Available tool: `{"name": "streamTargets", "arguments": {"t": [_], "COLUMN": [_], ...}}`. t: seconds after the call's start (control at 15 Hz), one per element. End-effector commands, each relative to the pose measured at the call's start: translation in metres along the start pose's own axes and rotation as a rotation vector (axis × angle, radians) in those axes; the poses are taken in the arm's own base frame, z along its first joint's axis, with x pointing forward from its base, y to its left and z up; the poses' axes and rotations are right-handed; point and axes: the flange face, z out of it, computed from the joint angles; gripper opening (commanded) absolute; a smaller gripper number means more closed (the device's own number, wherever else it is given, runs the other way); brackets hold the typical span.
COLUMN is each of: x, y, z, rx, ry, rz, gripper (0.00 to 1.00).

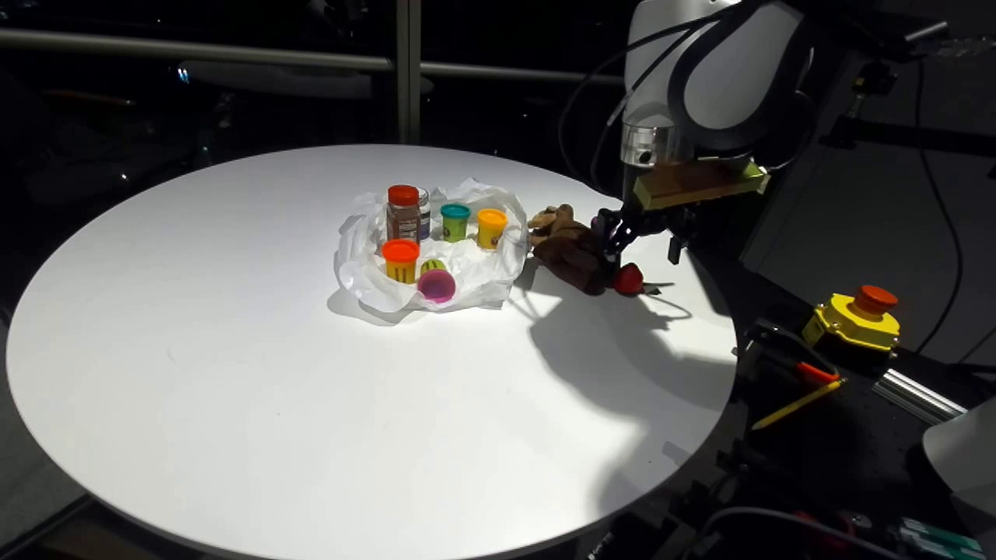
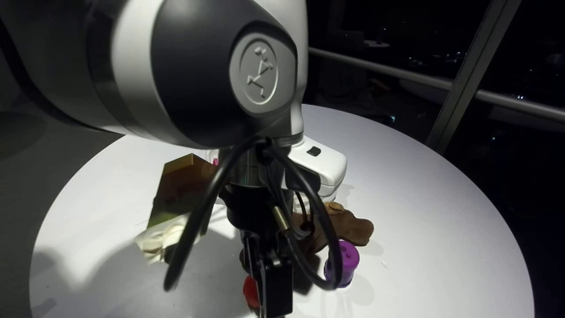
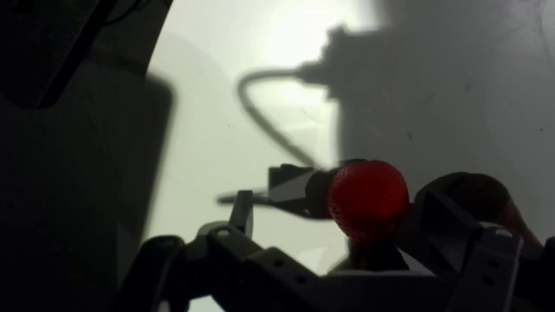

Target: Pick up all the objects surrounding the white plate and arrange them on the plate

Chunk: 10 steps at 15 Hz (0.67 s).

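I'm peering in remotely at a mostly dark room (image 1: 257, 109), light glaring off the big round white table (image 1: 311, 435). My Panda arm (image 2: 207, 79) is leaning in over its edge. The crinkly white plate (image 1: 356, 264) is holding jars (image 1: 403, 219) and little tubs (image 1: 492, 231), brown plush toy (image 1: 574, 247) lying just beside it. My gripper (image 1: 644, 259) is pointing down, fingers (image 3: 243, 212) spread wide. A purple container (image 2: 350, 256) is sitting by the toy, and a red strawberry-looking piece (image 3: 368, 199) is showing between those fingers; can't tell if they're touching.

The pincer (image 3: 344, 219) gapes, a red piece (image 3: 368, 196) showing between its jaws.
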Motion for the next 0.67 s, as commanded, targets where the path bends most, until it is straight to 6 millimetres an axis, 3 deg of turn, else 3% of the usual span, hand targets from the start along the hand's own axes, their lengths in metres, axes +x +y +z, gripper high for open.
{"name": "streamTargets", "arguments": {"t": [0.0,0.6], "x": [0.003,0.012], "y": [0.002,-0.019], "z": [0.004,0.019], "rx": [0.031,0.108], "ry": [-0.024,-0.069], "rz": [-0.045,-0.172], "gripper": [1.00,1.00]}}
